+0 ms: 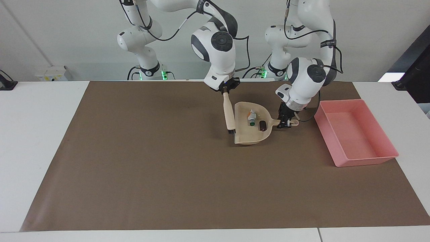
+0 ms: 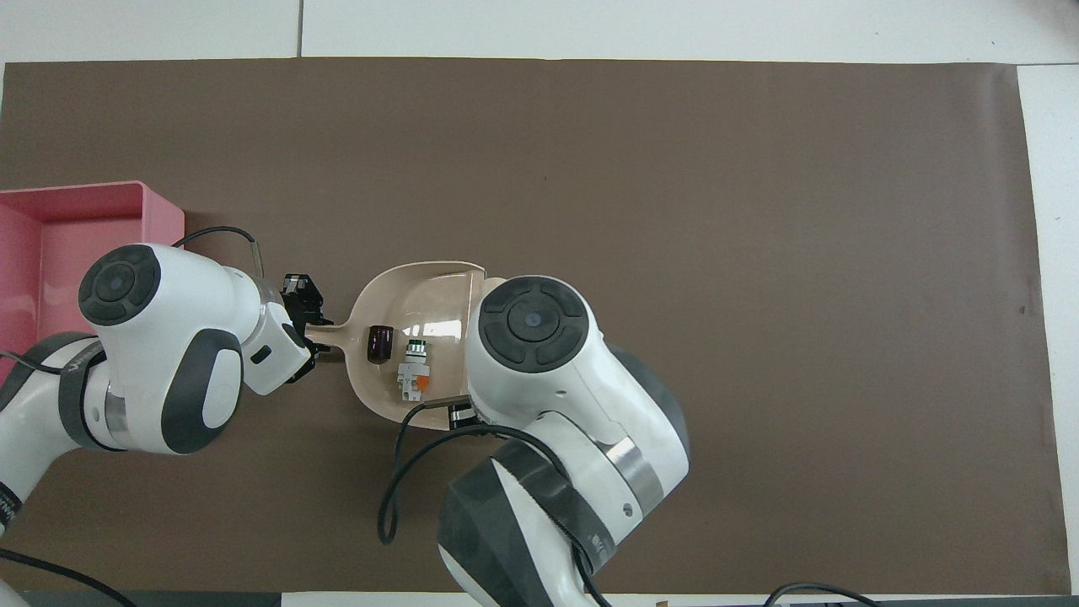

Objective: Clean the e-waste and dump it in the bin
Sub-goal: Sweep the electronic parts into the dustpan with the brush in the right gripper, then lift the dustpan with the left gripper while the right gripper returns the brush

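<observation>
Robotics lab setup.
Two white arms [image 1: 215, 43] mounted at a white surface [image 1: 40, 111] under brown mat [image 1: 151, 161], plain wall, trailing cables.

Two white robot arms [image 1: 218, 43] work over one white desk [image 1: 40, 134] covered by one brown mat [image 1: 151, 161]. On it stands one shallow pink plastic tray [image 1: 386, 134], and one arm holds one beige plastic dustpan [image 1: 247, 136]. The dustpan carries two tiny cylinders: one white with green markings [image 1: 252, 118], one dark brown [image 1: 263, 125]. One beige brush [image 1: 229, 116] hangs beside it.
</observation>
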Tool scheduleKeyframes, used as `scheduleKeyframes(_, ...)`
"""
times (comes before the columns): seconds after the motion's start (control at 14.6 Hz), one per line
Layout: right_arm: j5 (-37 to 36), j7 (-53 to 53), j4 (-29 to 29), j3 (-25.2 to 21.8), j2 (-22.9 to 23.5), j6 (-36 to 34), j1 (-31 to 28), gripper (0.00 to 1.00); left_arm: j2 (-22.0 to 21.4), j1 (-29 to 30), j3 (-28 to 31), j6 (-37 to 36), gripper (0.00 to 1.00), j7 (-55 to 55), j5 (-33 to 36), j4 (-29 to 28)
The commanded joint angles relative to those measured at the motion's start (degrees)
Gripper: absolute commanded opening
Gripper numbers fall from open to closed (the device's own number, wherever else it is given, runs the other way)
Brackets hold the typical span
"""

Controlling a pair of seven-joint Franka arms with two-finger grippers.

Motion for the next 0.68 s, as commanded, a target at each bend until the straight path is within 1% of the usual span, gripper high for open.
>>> scheduleKeyframes(0.0, -2.7, -2.0, -1.4, 0.7, -3.7, -3.6, -6.2, 0.0, -0.5, 1.6, -0.1, 2.0, 0.0, 3.2, -3.4, -0.6)
scheduleKeyframes(0.21, -3.7, -8.7, -1.4, 0.6, -4.8, -6.5, -15.1, 0.01, -0.4, 3.2, -0.1, 2.2, 0.0, 4.3, -5.3, -0.3)
scheduleKeyframes(0.27, -5.3, -11.0, -1.8, 0.6, -5.1, -7.0, -17.9, 0.01, -0.3, 4.0, -0.1, 2.2, 0.0, 5.2, -6.3, -0.1)
scheduleKeyframes(0.41, -7.7, -17.3, -4.5, 0.7, -5.9, -6.4, -23.6, 0.01, -0.3, 6.3, -0.1, 1.4, 0.0, 8.1, -8.8, 1.1)
scheduleKeyframes(0.48, -7.7, -21.1, -6.3, 0.7, -6.5, -5.5, -27.0, 0.01, -0.4, 7.5, -0.1, -0.2, 0.0, 9.6, -10.3, 2.2)
scheduleKeyframes(0.62, -8.0, -29.5, -11.9, 0.7, -8.4, -1.0, -33.2, 0.02, -0.3, 10.4, -0.1, -7.2, 0.0, 11.4, -12.9, 6.6)
